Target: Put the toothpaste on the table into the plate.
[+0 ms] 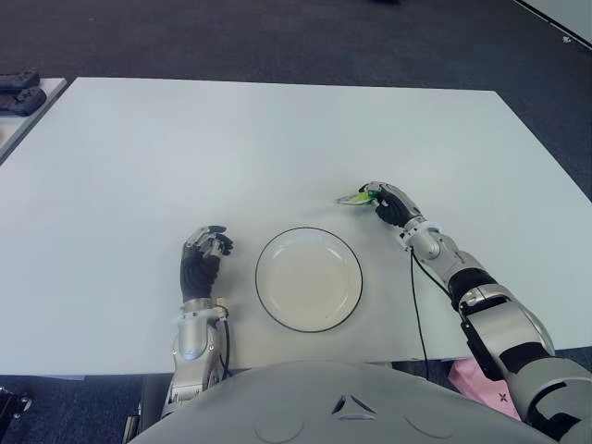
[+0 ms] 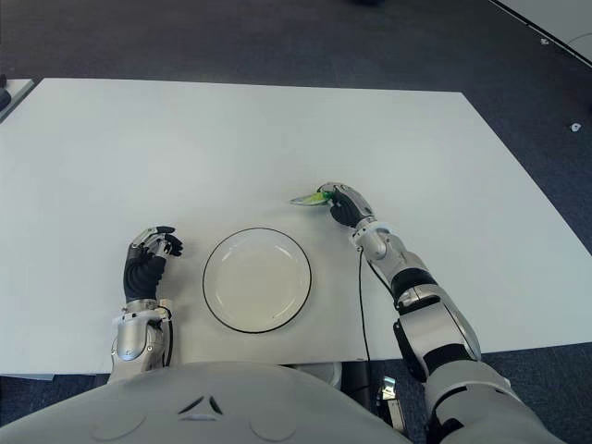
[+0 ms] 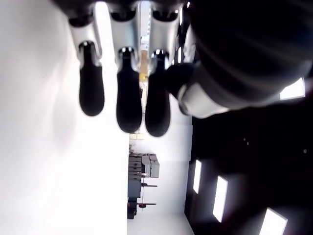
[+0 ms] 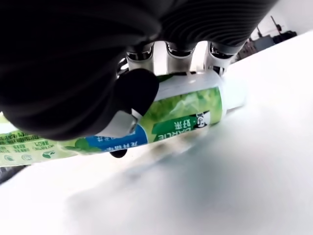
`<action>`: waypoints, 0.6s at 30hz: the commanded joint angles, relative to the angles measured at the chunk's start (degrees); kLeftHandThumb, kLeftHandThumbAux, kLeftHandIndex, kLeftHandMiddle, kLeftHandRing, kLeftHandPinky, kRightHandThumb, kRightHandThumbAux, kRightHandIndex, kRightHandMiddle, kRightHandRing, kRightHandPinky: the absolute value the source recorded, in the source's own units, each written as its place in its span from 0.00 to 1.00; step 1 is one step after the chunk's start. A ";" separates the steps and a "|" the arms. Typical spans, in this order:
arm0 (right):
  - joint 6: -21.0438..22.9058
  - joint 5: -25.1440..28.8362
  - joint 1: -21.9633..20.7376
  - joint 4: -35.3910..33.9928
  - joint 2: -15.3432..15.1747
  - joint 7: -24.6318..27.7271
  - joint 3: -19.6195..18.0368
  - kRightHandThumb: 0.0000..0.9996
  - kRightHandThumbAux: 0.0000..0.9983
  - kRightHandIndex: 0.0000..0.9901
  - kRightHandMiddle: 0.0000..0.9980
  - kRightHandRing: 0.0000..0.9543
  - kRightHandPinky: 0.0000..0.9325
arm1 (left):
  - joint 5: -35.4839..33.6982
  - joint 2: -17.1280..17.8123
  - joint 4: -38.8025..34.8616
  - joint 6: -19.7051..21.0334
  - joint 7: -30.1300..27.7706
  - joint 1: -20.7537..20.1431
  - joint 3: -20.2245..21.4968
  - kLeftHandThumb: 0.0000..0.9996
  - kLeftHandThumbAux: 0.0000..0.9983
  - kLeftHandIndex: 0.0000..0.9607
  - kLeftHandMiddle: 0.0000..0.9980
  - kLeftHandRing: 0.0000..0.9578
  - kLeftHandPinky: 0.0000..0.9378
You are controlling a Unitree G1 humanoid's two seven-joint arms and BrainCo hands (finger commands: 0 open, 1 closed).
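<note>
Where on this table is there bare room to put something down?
Almost everywhere: the table is bare beyond the plate. The plate itself is empty. Crowded only near its sides: left hand, and right hand gripping the toothpaste.

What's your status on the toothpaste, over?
Right hand closed on toothpaste, just off the table, beyond the plate. Left hand idle, curled, left of plate. Plate empty, path clear.

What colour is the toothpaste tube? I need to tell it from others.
Mostly green with a blue patch and white cap end; the toothpaste tube shows best in the right wrist view.
</note>
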 commanded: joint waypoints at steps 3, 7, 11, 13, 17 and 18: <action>1.25 8.12 4.48 -8.37 2.70 6.74 -4.88 1.00 0.67 0.44 0.45 0.52 0.46 | 0.28 -1.17 2.28 2.24 0.70 -0.01 0.18 0.70 0.72 0.45 0.57 0.59 0.58; 3.15 10.75 7.49 -15.73 3.43 9.02 -6.79 1.00 0.67 0.45 0.44 0.52 0.46 | 0.16 -1.18 2.45 2.07 0.60 -0.11 0.17 0.70 0.72 0.45 0.57 0.59 0.58; 5.15 11.95 10.61 -22.93 3.80 11.07 -8.02 1.00 0.67 0.46 0.43 0.51 0.47 | 0.33 -1.26 2.31 2.54 0.93 -0.07 0.18 0.70 0.72 0.45 0.57 0.59 0.58; 5.73 12.48 11.94 -25.65 4.02 12.20 -8.50 1.00 0.67 0.46 0.43 0.51 0.48 | 0.54 -1.35 2.29 2.65 1.23 -0.12 0.20 0.70 0.72 0.45 0.57 0.59 0.58; 6.11 14.64 14.47 -30.35 4.72 15.24 -8.95 1.00 0.66 0.46 0.43 0.50 0.52 | 0.79 -1.34 2.49 2.11 1.44 -0.28 0.10 0.70 0.72 0.45 0.57 0.59 0.59; 6.28 15.14 15.10 -31.53 4.94 16.01 -9.01 1.00 0.66 0.46 0.43 0.50 0.54 | 0.77 -1.29 2.54 1.93 1.38 -0.29 0.04 0.70 0.72 0.45 0.57 0.59 0.59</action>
